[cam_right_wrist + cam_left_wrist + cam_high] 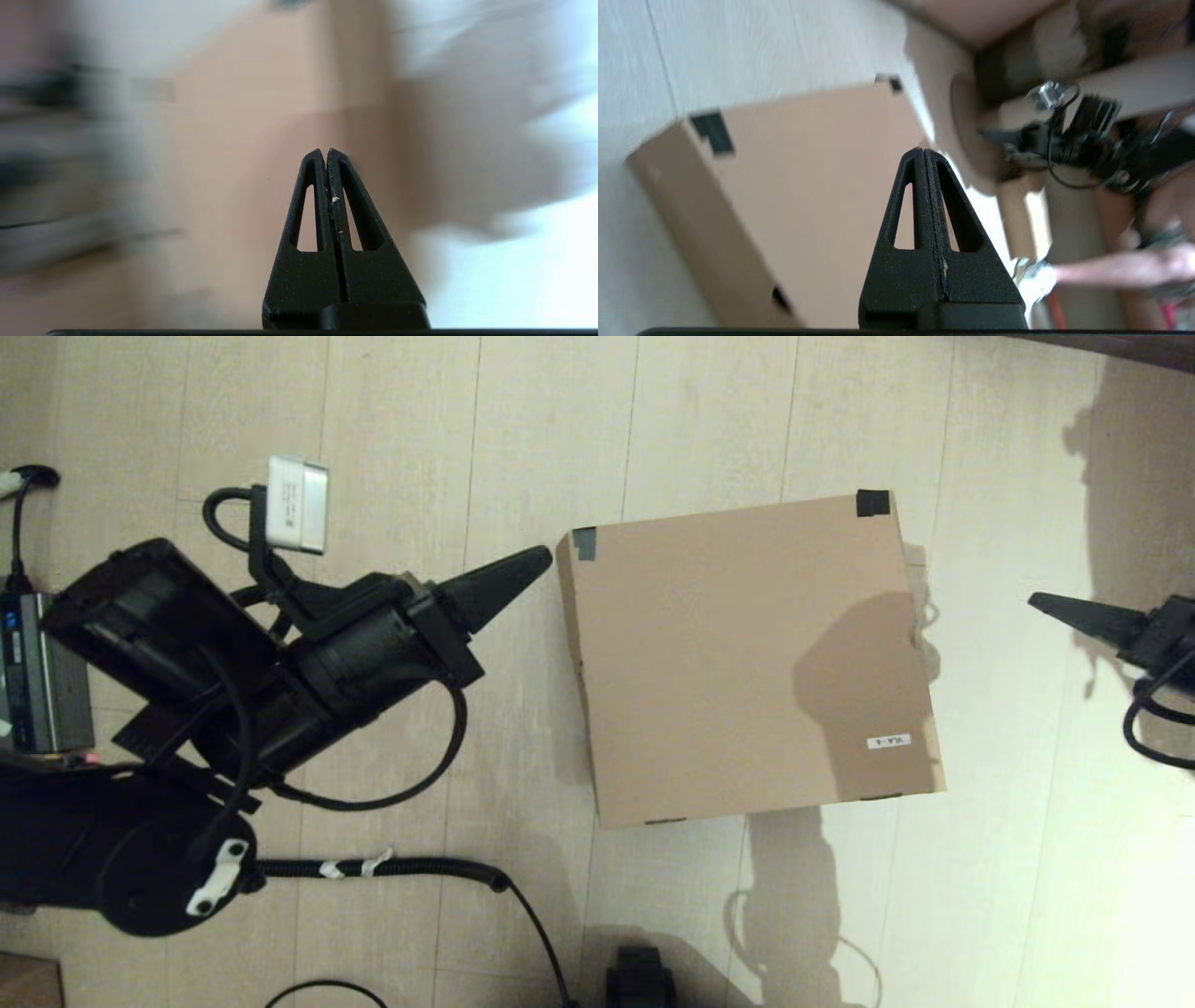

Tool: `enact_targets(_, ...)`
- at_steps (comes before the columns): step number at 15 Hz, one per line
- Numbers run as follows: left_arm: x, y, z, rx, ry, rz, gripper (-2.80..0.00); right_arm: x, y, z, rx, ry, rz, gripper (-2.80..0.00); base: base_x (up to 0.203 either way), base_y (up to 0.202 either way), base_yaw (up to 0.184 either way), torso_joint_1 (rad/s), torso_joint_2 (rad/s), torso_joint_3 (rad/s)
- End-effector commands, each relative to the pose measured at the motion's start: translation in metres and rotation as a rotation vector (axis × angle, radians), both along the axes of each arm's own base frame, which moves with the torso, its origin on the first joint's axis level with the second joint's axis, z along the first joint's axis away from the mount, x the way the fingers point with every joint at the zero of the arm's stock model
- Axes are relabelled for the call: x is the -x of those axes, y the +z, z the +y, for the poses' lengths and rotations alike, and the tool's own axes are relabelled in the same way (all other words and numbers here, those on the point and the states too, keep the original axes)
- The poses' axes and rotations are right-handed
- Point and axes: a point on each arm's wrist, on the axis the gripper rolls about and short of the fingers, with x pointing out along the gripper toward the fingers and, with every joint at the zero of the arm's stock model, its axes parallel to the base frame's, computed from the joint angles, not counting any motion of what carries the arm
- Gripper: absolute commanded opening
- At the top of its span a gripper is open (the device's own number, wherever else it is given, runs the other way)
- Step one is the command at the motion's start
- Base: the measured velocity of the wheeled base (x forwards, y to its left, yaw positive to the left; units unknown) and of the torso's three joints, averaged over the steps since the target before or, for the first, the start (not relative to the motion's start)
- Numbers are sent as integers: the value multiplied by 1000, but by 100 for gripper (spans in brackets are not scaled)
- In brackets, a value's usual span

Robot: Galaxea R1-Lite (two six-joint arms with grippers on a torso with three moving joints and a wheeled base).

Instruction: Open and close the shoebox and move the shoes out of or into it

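The brown cardboard shoebox sits on the floor with its flap lid down, black tape at two far corners and a small white sticker near its right front. It also fills the left wrist view as the shoebox and shows blurred in the right wrist view as the shoebox. My left gripper is shut and empty, its tip just left of the box's far left corner. My right gripper is shut and empty, a little way off the box's right side. The shoes are out of view.
The box stands on a pale wood plank floor. Black cables trail on the floor near the left arm. A grey device sits at the left edge, and a small brown box corner shows at the bottom left.
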Motion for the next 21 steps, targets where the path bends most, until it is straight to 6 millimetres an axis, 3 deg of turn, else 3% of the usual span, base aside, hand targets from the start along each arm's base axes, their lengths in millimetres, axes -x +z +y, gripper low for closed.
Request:
enact_targets(1, 3, -12, 2, -25, 13, 22, -280, -10, -19, 6, 246, -280, -69, -280, 0, 0, 0, 0, 0, 0)
enact_targets(4, 12, -3, 8, 3, 54, 4, -280, -17, -43, 38, 388, -560, 14, -280, 0, 0, 0, 0, 0, 0)
enact_targets(8, 32, 3, 25, 14, 88, -6, -280, -27, -83, 83, 448, -481, 130, -280, 0, 0, 0, 0, 0, 0)
enact_targets(11, 31, -9, 48, -5, 173, 35, -280, -15, -99, 121, 481, -409, 169, -280, 0, 0, 0, 0, 0, 0)
enact_targets(17, 28, -22, 52, -23, 195, 81, -280, 50, -115, 134, 516, -337, 208, -280, 0, 0, 0, 0, 0, 0)
enact_targets(20, 28, -25, 52, -25, 205, 97, -280, 55, -112, 136, 502, -363, 200, -280, 0, 0, 0, 0, 0, 0)
enact_targets(21, 28, -27, 52, -28, 205, 105, -280, 58, -112, 145, 507, -325, 193, -280, 0, 0, 0, 0, 0, 0)
